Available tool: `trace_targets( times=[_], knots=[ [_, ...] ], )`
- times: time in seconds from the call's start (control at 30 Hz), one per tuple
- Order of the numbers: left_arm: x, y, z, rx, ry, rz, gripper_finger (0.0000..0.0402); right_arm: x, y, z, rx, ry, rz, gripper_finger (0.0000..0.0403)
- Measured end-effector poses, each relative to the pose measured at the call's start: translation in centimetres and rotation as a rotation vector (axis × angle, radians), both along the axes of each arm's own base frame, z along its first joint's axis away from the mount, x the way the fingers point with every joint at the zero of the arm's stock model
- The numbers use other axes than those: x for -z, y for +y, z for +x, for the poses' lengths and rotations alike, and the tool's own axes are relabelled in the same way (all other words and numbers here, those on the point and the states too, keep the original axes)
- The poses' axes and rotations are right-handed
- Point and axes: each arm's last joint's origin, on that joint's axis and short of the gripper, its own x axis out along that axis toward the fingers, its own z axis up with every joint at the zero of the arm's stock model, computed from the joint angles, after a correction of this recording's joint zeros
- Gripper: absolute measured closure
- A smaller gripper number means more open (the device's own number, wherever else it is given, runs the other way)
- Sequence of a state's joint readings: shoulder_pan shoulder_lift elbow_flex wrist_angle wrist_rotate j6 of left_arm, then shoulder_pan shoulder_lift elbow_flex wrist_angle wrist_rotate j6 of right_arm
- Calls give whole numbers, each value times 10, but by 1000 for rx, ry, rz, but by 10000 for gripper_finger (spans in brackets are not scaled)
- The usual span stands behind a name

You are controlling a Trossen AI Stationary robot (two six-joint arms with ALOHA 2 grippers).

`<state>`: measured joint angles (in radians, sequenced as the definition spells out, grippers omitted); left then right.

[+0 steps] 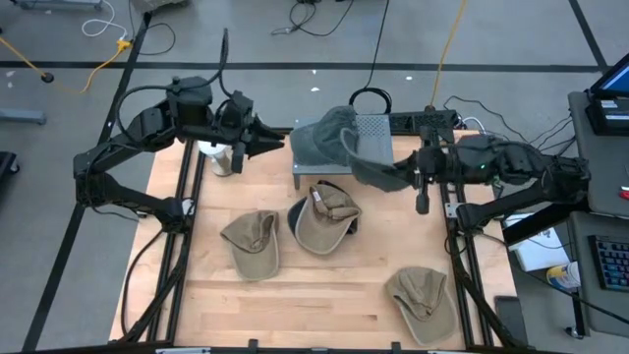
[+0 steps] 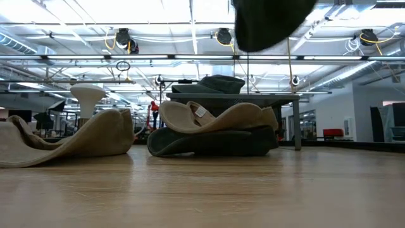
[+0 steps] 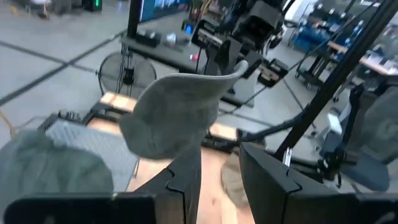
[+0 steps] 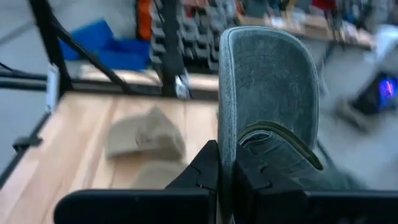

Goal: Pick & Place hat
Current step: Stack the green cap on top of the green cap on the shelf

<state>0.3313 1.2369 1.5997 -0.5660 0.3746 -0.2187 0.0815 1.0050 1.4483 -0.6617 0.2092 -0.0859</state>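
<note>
**Handling a soft cap by its stiff brim**

Carrying the grey-green hat (image 1: 371,169), your right gripper (image 1: 411,177) has its fingers closed on the brim, and the cap hangs in the air at the table's far right, just beside the small raised stand (image 1: 378,146). In the right wrist view the brim (image 4: 267,87) stands up as a firm, stitched, curved panel, which suggests it is the one stiff part; I judge the crown to be thin, limp cloth that will sag and swing. Expect it to be light, not fragile, and not slippery, since the fabric looks matte and faintly napped. Keep your hold on the brim edge; a pinch on the crown would probably only gather loose cloth.

Another grey-green hat (image 1: 319,140) lies slumped on the stand, which has a flat grey top on thin legs. Your left gripper (image 1: 277,140) hovers at the stand's left side, fingers parted and holding nothing.

Nearer you on the pale wooden table (image 1: 324,295) lie three tan hats: one at the left (image 1: 254,239), one in the middle (image 1: 326,218) resting on a dark cap (image 2: 209,142), and one at the near right (image 1: 421,301). All are creased and floppy. A white cup-like object (image 1: 218,155) stands at the far left.
</note>
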Motion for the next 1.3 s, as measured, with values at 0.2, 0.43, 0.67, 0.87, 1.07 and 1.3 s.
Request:
trace_targets(
  times=[0.2,0.43,0.67,0.87,1.07,1.3],
  knots=[
    [-9,-2,1,83,-96,20,286,-17,-4,6,-130,-179,-48,395],
    [-18,-6,1,207,-186,11,286,-35,-4,6,-359,-361,6,395],
    [-27,-20,4,295,-273,51,286,-52,0,1,-588,-519,80,395],
    [-34,-26,5,278,-339,58,283,-59,1,8,-649,-604,125,395],
    [-36,-30,5,281,-357,32,235,-52,1,39,-724,-586,201,395],
    [-36,-38,6,318,-362,47,180,-39,-3,72,-709,-561,237,395]
  ],
)
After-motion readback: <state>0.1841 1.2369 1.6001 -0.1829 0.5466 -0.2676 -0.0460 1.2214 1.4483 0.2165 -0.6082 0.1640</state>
